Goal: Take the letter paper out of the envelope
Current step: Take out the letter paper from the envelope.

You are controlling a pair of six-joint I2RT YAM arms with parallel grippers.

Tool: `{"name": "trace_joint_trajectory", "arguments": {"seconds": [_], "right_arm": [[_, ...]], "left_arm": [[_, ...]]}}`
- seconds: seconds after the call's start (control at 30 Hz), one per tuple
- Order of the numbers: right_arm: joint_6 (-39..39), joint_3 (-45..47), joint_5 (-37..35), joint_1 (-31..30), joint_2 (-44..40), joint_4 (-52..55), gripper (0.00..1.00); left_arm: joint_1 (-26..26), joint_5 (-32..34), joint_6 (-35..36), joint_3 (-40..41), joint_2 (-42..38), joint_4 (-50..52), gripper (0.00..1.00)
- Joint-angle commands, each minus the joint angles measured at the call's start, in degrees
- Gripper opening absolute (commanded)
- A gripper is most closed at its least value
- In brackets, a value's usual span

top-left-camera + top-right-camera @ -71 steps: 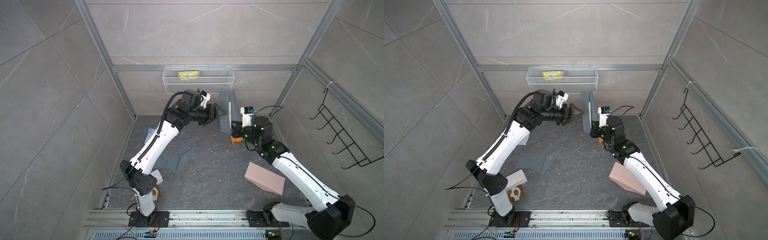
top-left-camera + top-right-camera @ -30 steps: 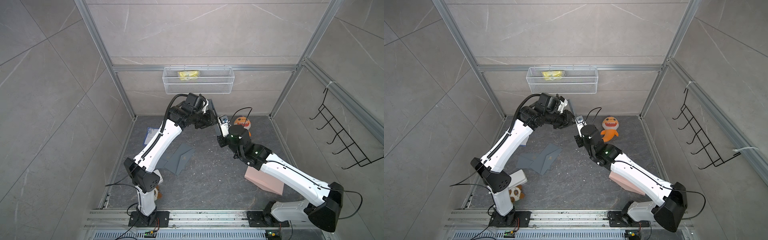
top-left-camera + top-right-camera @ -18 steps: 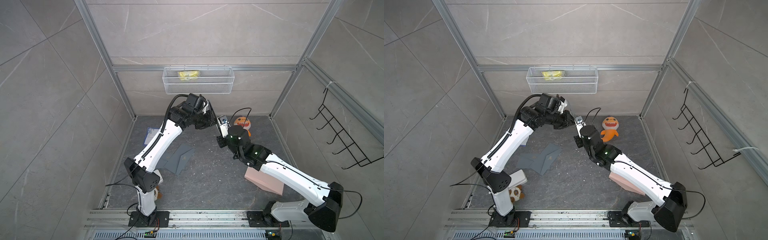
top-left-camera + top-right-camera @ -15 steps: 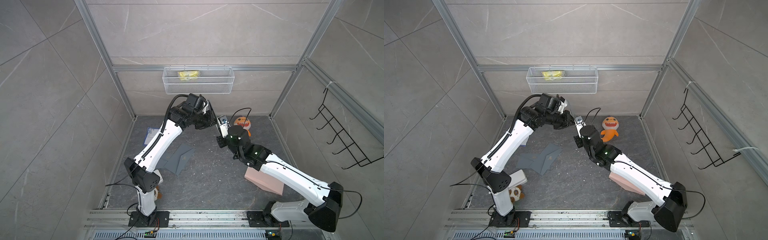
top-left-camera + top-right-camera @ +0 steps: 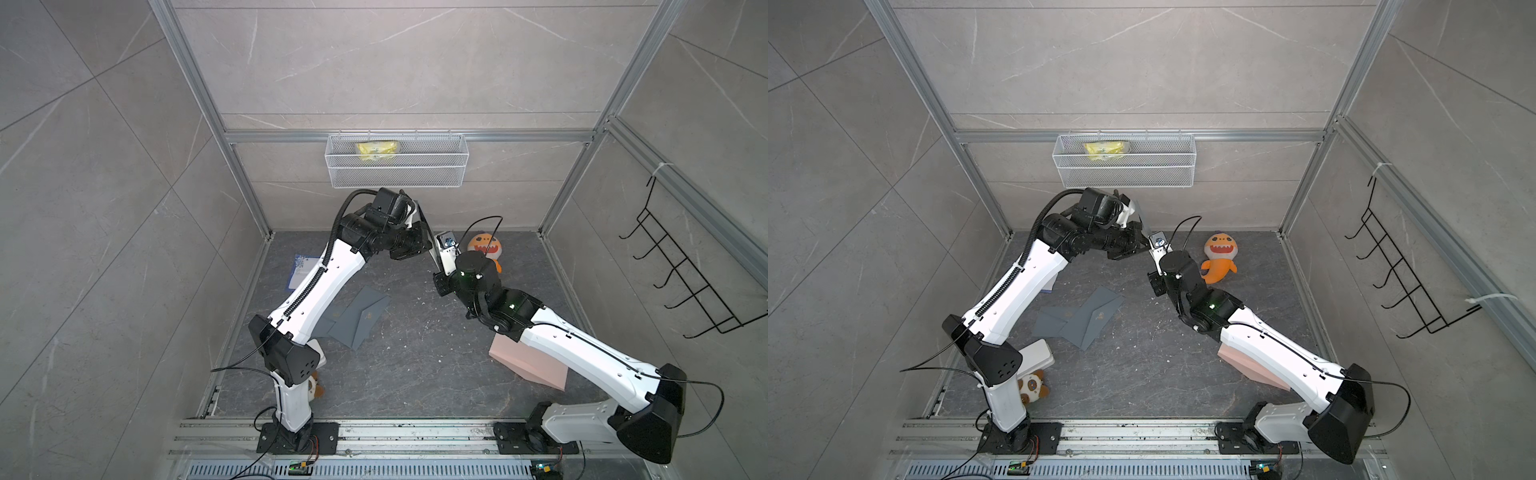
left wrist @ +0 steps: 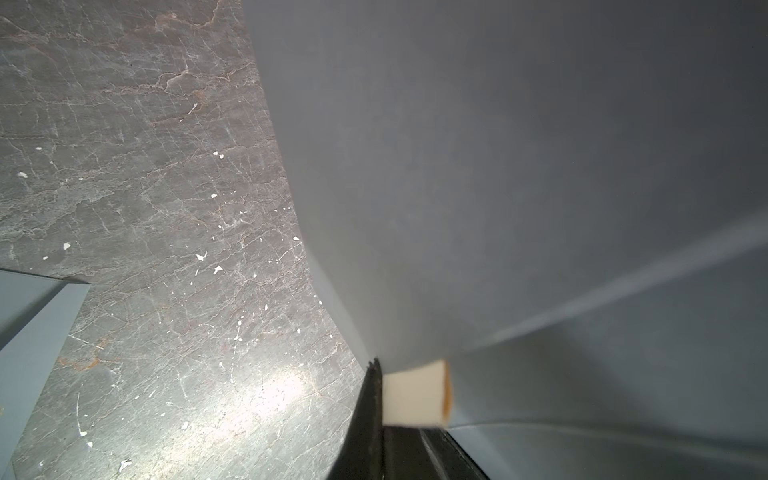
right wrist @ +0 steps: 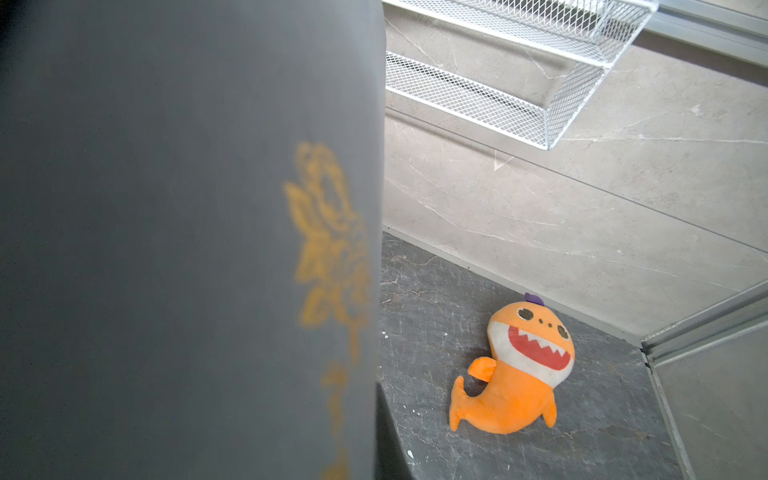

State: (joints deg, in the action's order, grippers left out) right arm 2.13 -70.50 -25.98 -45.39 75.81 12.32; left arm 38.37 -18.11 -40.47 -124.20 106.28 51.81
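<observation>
Letter paper pinched btwn L fingers.

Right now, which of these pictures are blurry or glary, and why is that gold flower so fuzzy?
Right wrist view: the envelope sits so near the lens that its gold flower blurs, while the toy behind is sharp. Left wrist view: the envelope is soft too, and a glare patch whitens the floor. In both top views: even light, crisp, walls leaning outward.
</observation>
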Motion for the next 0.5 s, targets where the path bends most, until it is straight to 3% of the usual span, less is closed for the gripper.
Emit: {"name": "trace_joint_trajectory", "arguments": {"seconds": [0.0, 0.47], "right_arm": [[-1.80, -0.12, -0.21, -0.58, -1.10, -0.44, 0.00], [-5.85, 0.90, 1.53, 0.98, -1.57, 4.45, 0.00]], "left_arm": [[0.14, 0.70, 0.66, 0.83, -0.97, -1.51, 0.00], [0.11, -4.99, -6.94, 2.40, -4.54, -8.41, 0.00]]}}
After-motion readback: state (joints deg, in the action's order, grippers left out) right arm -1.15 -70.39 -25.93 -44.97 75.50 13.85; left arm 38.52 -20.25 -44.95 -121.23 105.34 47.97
